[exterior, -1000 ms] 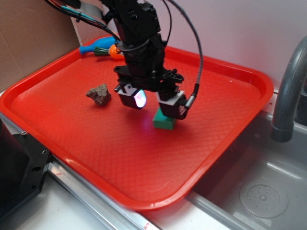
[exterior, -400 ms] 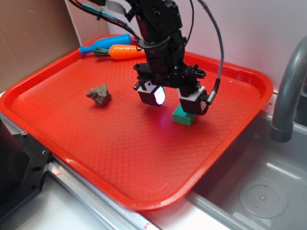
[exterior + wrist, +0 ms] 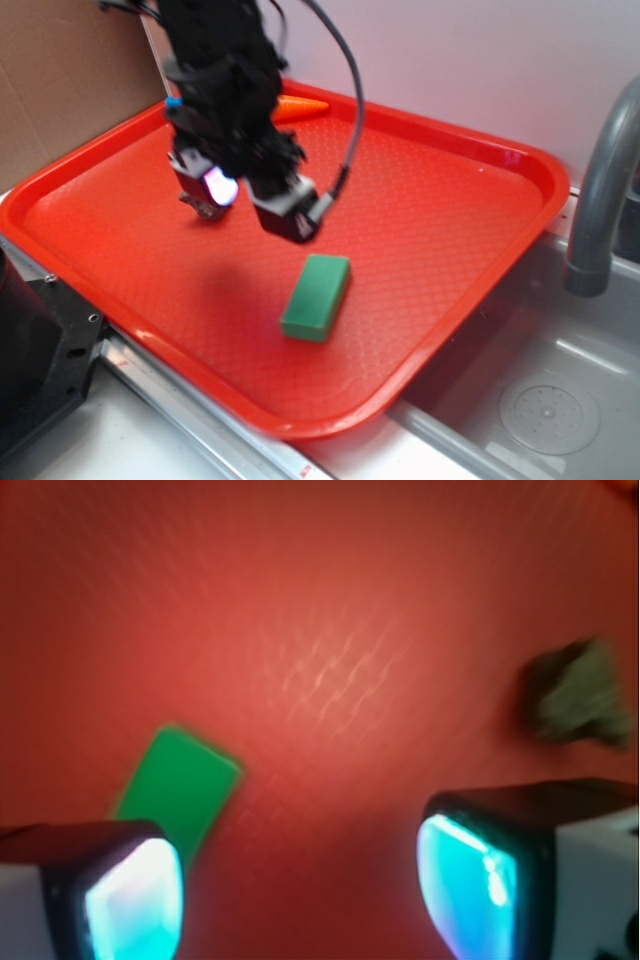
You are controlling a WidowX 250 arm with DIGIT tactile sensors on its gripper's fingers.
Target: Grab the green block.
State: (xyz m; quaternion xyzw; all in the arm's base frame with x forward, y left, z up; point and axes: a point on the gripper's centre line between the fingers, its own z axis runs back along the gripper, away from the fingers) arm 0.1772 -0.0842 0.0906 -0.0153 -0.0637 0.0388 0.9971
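Since nothing is held between its parted jaws, the hand [image 3: 245, 200] is seen raised over the left of the red tray [image 3: 480, 150], while the green block [image 3: 317, 296] is left lying flat nearer the tray's front edge, ungrasped; a fresh approach is likely needed.

No readable text, label, brand, number or sign appears in either view.
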